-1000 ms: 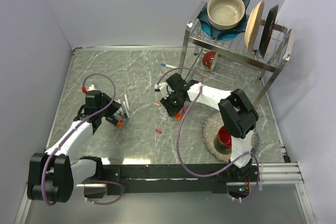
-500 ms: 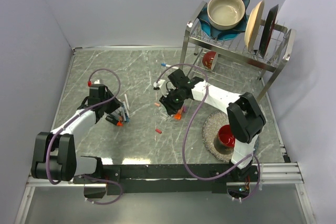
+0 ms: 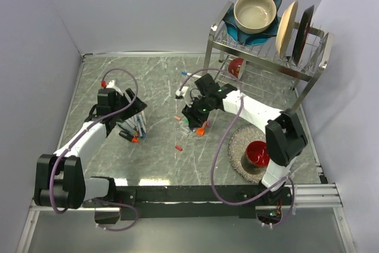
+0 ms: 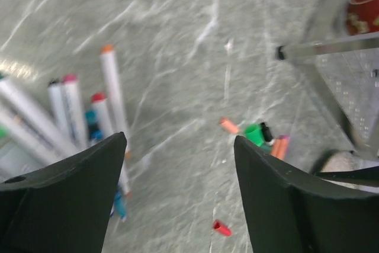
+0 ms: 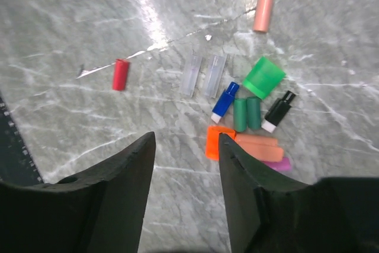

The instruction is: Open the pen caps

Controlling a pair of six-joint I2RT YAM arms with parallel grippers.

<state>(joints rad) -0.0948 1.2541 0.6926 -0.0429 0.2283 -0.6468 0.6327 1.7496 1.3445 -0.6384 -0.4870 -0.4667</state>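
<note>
Nearest the arm bases, a glossy red bowl [image 3: 256, 153] sits on a round woven mat [image 3: 237, 143], off to the right of the work. Further out on the marbled grey table [image 3: 160, 81] a lone red cap [image 5: 120, 74] lies by itself. Beyond it are the pen caps [image 5: 246, 114], short smooth plastic tubes in green, blue, black, orange and salmon, loose in a heap directly beneath the right gripper [image 5: 185, 140]. Its jaws are parted with nothing between them. Off to the left, the left gripper [image 4: 177, 146] also gapes wide and empty. The markers [image 4: 109, 105], slim white barrels fanned side by side, lie just on its near side with their long axes running roughly near-to-far, so the left arm is much the closer. Their coloured ends look like caps still fitted, though blur leaves that unsure. Farthest back stands a wire dish rack [image 3: 266, 57].
</note>
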